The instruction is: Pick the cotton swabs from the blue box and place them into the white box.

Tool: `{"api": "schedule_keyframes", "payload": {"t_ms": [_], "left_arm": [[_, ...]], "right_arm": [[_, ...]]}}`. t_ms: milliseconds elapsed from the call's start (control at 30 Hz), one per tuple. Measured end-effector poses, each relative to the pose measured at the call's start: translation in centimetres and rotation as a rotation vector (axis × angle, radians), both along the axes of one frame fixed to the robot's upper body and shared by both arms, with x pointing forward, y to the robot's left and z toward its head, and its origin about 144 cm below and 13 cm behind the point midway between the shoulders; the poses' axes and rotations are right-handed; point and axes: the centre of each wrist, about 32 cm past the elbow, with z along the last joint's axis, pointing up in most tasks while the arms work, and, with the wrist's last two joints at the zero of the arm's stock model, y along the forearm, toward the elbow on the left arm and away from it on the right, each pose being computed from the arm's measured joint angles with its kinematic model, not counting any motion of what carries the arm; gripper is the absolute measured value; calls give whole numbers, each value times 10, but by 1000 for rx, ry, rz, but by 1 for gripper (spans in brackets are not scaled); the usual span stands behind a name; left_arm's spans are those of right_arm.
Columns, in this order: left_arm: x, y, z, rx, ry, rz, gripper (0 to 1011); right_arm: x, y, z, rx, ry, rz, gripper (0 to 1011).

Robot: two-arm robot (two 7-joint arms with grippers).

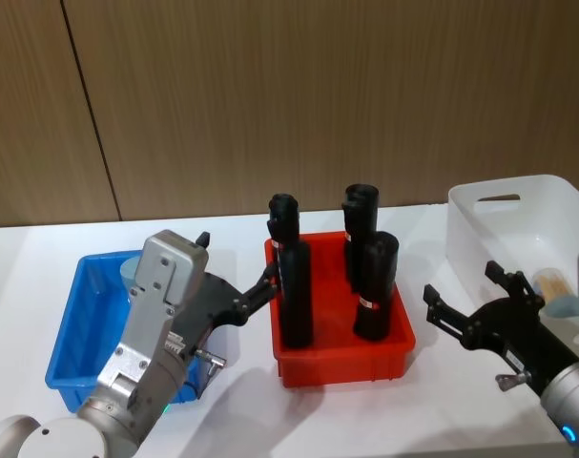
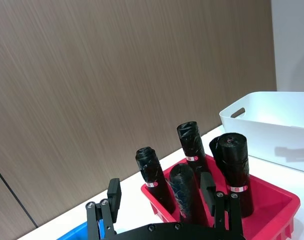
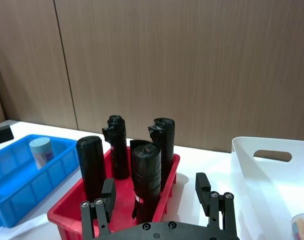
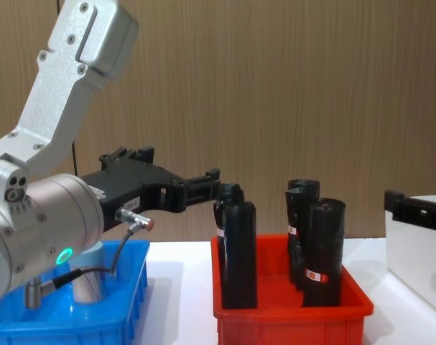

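1. Head view showed three bins in a row on a white table (image 1: pixel 365 420): the blue box (image 1: pixel 70 324) on the left, a red bin (image 1: pixel 346 367) in the middle and the white box (image 1: pixel 480 239) on the right.
2. Four black cylinders (image 1: pixel 294 296) stood upright in the red bin. They looked wrapped in crinkled film, and some carried a small red-and-white label low down.
3. Two clear tubs with pale blue round lids were counted. A swab tub (image 3: pixel 41 152) stood upright in the blue box, and a second tub (image 1: pixel 556 291) was in the white box, where it seemed to lie on its side, though it was partly hidden.
4. Both boxes and the bin were smooth plastic. The blue box was shallow with sloping sides, and the white box was taller, with a handle slot.
5. A brown wood-grain wall (image 1: pixel 318 95) rose behind the table.
6. The left gripper (image 2: pixel 161 190) hung above the blue box, roughly level. It pointed toward the red bin with one fingertip near the closest cylinder's top. Its jaws were spread and empty.
7. The right gripper (image 3: pixel 156 190) hovered over the table between the red bin and the white box. Its jaws were also spread, holding nothing.
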Motion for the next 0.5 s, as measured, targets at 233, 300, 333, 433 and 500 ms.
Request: {"api": "schedule_keyframes", "payload": {"t_ms": [233, 300, 333, 433, 500], "left_arm": [[0, 0, 0, 0, 0, 0, 1004], [0, 0, 0, 0, 0, 0, 1004], [0, 0, 0, 0, 0, 0, 1004], [0, 0, 0, 0, 0, 0, 1004], [0, 0, 0, 0, 0, 0, 1004]], "right_arm": [[6, -10, -1, -4, 29, 40, 1001], [10, -13, -2, -7, 41, 59, 1001], [10, -13, -2, -7, 41, 59, 1001], [17, -17, -2, -15, 60, 92, 1001], [21, -18, -1, -18, 66, 102, 1001]]}}
